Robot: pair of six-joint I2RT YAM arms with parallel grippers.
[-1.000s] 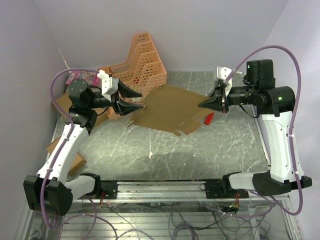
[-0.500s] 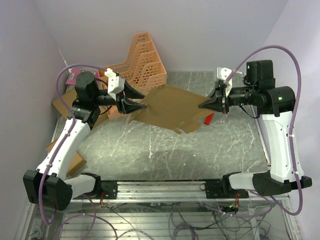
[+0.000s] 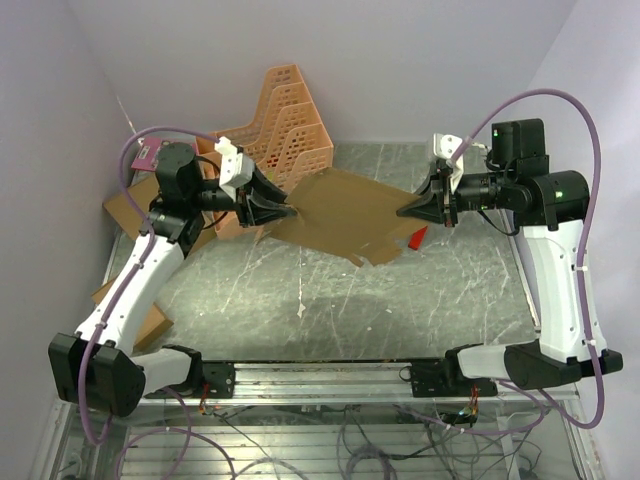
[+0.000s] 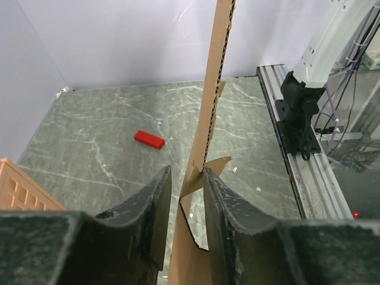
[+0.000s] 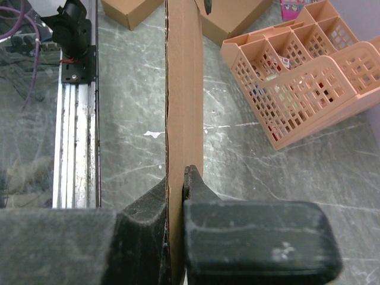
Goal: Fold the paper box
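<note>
From above, the paper box [image 3: 340, 212], a plain brown die-cut cardboard sheet, hangs over the grey-green marbled table [image 3: 300, 300] at mid-frame, between the left gripper [image 3: 278, 210] and the right gripper [image 3: 405, 211]. An orange plastic lattice basket [image 3: 285, 125] stands behind it. In the left wrist view the sheet runs edge-on between fingers [image 4: 148, 208] that straddle it with a slim gap. A small red block [image 4: 149, 139] lies left of centre. In the right wrist view the jaws pinch the sheet's edge at lower centre.

A plain brown die-cut cardboard sheet [image 3: 340, 215], unfolded, is hanging high above the table toward the far middle, stretching almost flat from left to right, its notched flaps drooping along the near-right edge.
</note>
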